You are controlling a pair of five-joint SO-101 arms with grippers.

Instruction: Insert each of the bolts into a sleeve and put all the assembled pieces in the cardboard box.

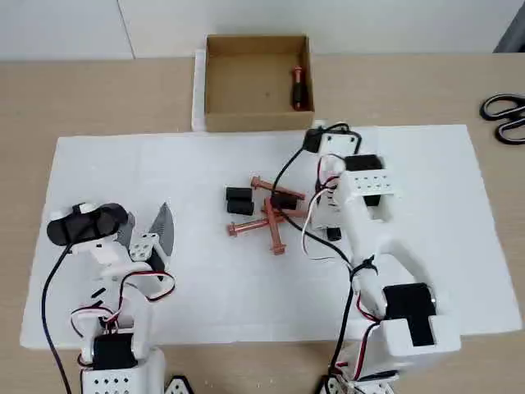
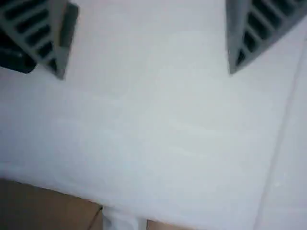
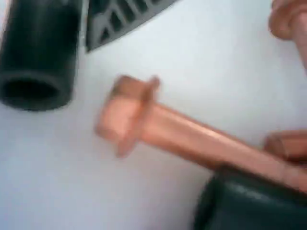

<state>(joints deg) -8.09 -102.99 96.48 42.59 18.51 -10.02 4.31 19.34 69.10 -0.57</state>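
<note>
Left fingers (image 2: 242, 43): released, spread apart above the white sheet (image 1: 410, 246), in its left part, about midway between front and back.
Right fingers (image 3: 120, 19): state cannot be told; at the sheet's middle.
Copper-coloured flanged metal bolts (image 1: 275, 217): crossed heap at the sheet's middle.
Black cylindrical sleeves (image 1: 239, 201): just beside the heap.
Brown cardboard box (image 1: 215, 82): at the wooden tabletop's (image 1: 98, 90) far edge, holding one sleeved bolt (image 1: 300, 89).

I can read no writing, number or sign anywhere from my station. The walls of the cardboard box (image 1: 254, 121) look plain. The bolts (image 1: 276, 232) and sleeves (image 1: 239, 195) carry no marks that I can make out. The white sheet (image 1: 205, 279) under them is unprinted.
</note>
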